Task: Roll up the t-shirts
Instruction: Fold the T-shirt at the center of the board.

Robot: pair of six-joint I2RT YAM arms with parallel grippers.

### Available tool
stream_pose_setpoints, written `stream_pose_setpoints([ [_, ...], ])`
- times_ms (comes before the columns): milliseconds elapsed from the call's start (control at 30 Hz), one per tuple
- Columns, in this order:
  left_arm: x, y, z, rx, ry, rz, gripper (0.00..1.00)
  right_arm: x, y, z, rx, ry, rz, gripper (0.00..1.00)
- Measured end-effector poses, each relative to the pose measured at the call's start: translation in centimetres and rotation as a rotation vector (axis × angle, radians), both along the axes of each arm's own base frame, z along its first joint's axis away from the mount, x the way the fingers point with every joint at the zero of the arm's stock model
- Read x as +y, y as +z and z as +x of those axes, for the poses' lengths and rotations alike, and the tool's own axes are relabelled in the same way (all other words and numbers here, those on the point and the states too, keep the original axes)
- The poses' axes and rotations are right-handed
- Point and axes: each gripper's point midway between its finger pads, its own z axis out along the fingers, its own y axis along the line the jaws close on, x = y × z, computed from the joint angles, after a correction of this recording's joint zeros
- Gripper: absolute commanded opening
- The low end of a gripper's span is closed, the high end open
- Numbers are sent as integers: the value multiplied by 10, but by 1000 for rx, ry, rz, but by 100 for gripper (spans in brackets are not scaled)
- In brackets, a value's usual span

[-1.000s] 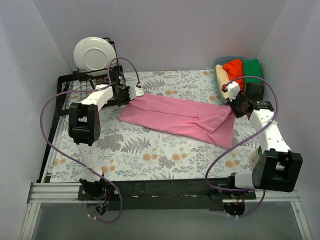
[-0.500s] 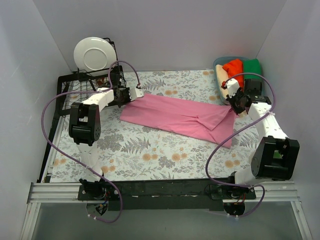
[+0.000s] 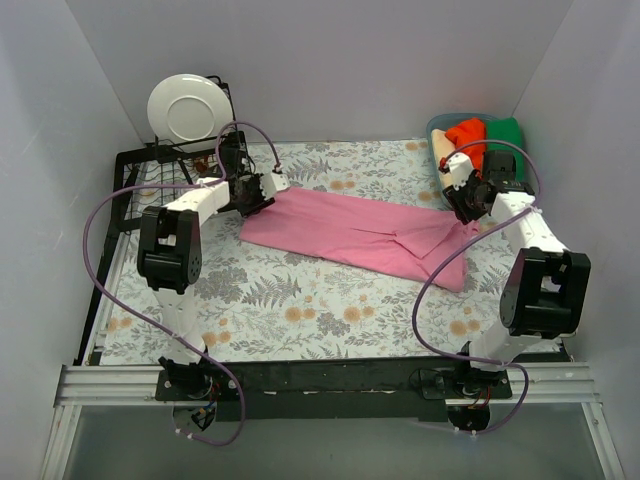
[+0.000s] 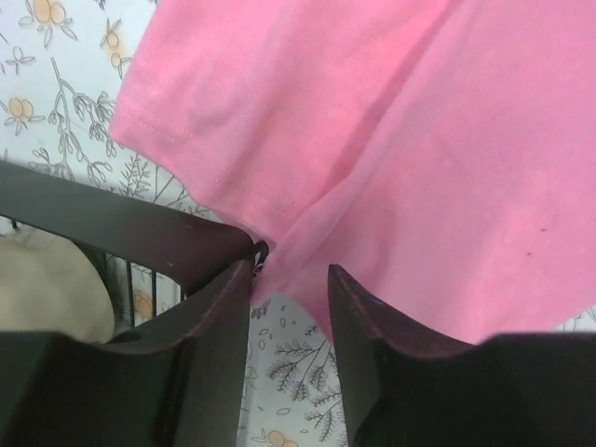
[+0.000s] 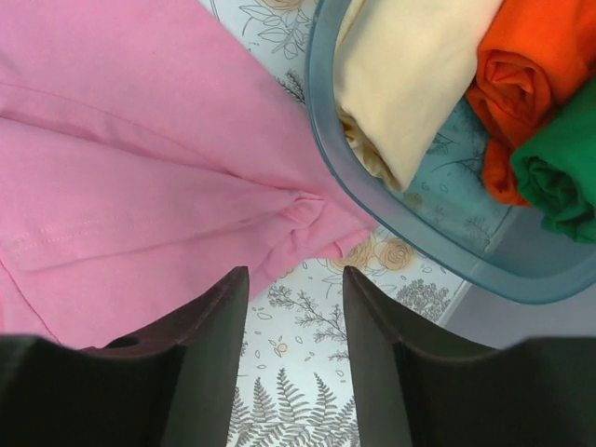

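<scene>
Released, pink t-shirt (image 3: 360,232) lies lengthwise left to right.

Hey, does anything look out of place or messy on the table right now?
Only the pink t-shirt: its folded strip lies slanted across the table, and the end near the blue bin fans out with a puckered corner.
</scene>
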Motion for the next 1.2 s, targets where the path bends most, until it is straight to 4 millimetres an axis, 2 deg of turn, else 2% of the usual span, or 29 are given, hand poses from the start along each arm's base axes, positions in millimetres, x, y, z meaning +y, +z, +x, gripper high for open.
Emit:
stream_pose_setpoints([
  [100, -7, 11, -2, -21, 16, -21, 44, -3, 5, -1, -8, -24, -10, 55],
  [233, -18, 49, -4, -135, 32, -63, 43, -2, 12, -13, 9, -28, -4, 53],
  [333, -24, 79, -19, -213, 17, -90, 41, 5, 16, -31, 42, 6, 18, 53],
  [433, -30, 91, -39, -222, -31, -102, 42, 13, 10, -52, 91, 54, 39, 53],
  [500, -34, 85, -49, -188, -76, -98, 42, 18, 1, -68, 141, 82, 52, 52],
  [567, -35, 69, -58, -126, -106, -83, 42, 20, -5, -77, 179, 98, 60, 53],
  [700, -32, 29, -75, 18, -142, -43, 41, 24, -7, -83, 202, 120, 77, 53],
  [833, -30, 0, -83, 140, -169, -10, 41, 27, -7, -87, 215, 133, 87, 53],
  [1067, -25, -18, -97, 257, -202, 27, 35, 29, -8, -90, 223, 149, 95, 52],
  [1200, -21, -30, -107, 316, -206, 49, 25, 30, -8, -90, 224, 152, 100, 53],
])
